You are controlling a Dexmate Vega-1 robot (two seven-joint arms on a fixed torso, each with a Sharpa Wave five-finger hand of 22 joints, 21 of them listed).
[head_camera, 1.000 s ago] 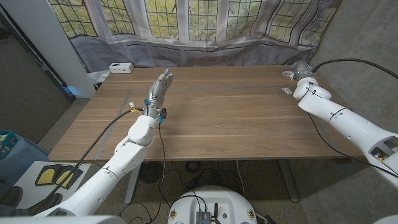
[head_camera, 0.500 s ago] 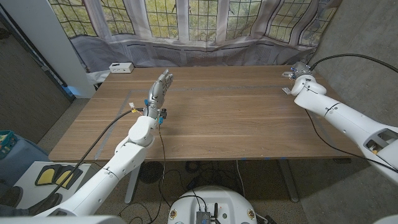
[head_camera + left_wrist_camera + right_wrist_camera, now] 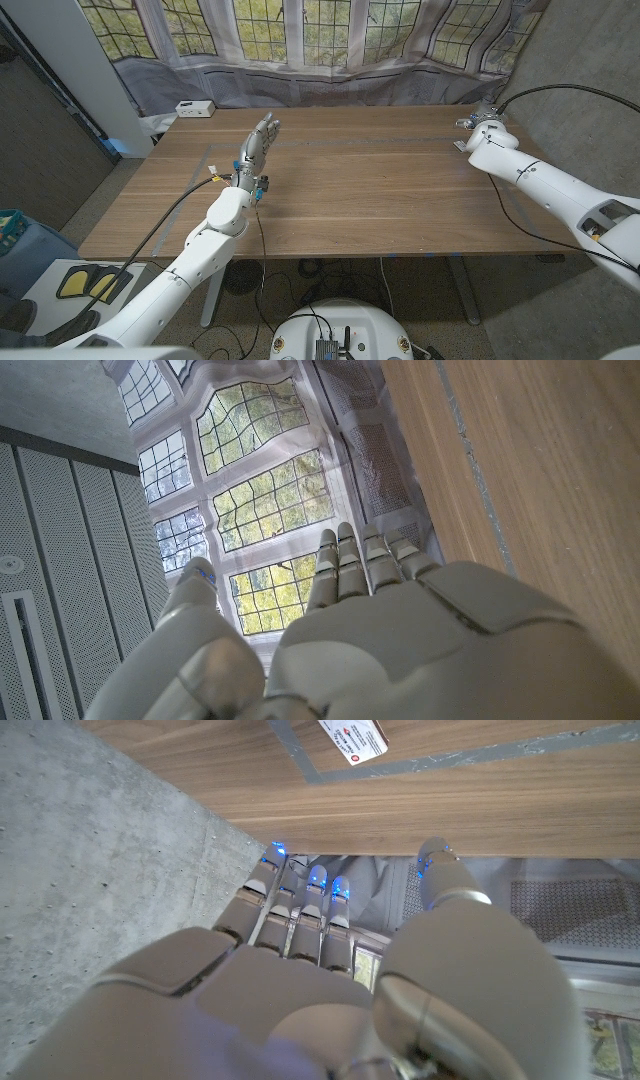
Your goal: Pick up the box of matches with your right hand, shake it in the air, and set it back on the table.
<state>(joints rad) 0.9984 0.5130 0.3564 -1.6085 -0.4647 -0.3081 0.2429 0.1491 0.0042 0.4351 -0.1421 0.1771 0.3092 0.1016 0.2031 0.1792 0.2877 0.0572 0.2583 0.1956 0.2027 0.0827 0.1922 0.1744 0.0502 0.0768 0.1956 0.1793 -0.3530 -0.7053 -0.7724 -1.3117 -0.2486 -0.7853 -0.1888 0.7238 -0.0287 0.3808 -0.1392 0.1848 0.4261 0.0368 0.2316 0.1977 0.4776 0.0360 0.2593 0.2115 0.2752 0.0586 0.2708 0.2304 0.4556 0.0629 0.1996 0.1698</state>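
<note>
- Box of matches (image 3: pixel 459 146) lies flat on the bench (image 3: pixel 350 190), near the far right corner, just beside the right hand (image 3: pixel 484 116). In the right wrist view the box (image 3: pixel 357 737) shows a white label with red print, next to a strip of grey tape (image 3: pixel 420 765).
- Right hand (image 3: pixel 320 990): holds nothing; fingers (image 3: pixel 300 905) extended side by side, thumb set apart from them. It hangs at the bench's far right edge, near the box but not touching it.
- Left hand (image 3: pixel 258 145): fingers straight and close together, nothing in it, on the bench's left half, well apart from the box. Left wrist view agrees: fingers (image 3: pixel 350 565) extended, nothing between them.
- Small white box (image 3: pixel 194 108) sits on the bench at the far left corner; not part of the task.
- Step in hand, as judged: the reach to the box; grasp not yet made, so the task is at its start.
- Notes for a good grasp:
  - Bring the hand over the box, thumb on one long side, fingers on the other.
  - Box is thin and lies flat; fingertips must come down to the bench surface to catch its edges.
  - Close firmly before lifting, since the shake will test the hold.
- Risk: the box is close to the bench edge; a sideways nudge could push it off.
</note>
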